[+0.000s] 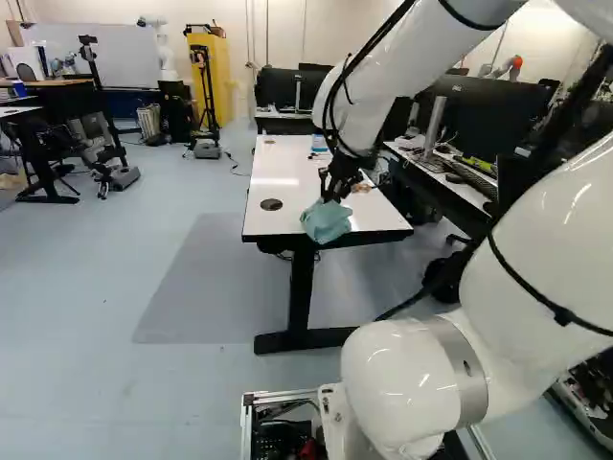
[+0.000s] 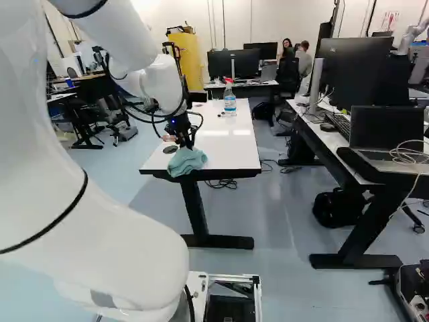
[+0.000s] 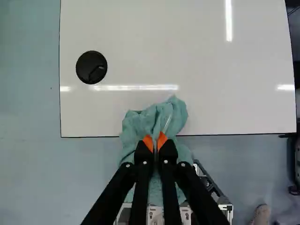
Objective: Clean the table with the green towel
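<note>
at the table edge point(image 1: 273, 238), the gripper point(image 2: 187, 143) points down, pinching the towel point(image 1: 327, 221).

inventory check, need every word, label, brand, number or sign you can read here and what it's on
No text can be read in any view.
Spray bottle label: too small to read.
Red marks on the wall: too small to read.
Keyboard keys: too small to read.
Green towel and table: no print shows.
</note>
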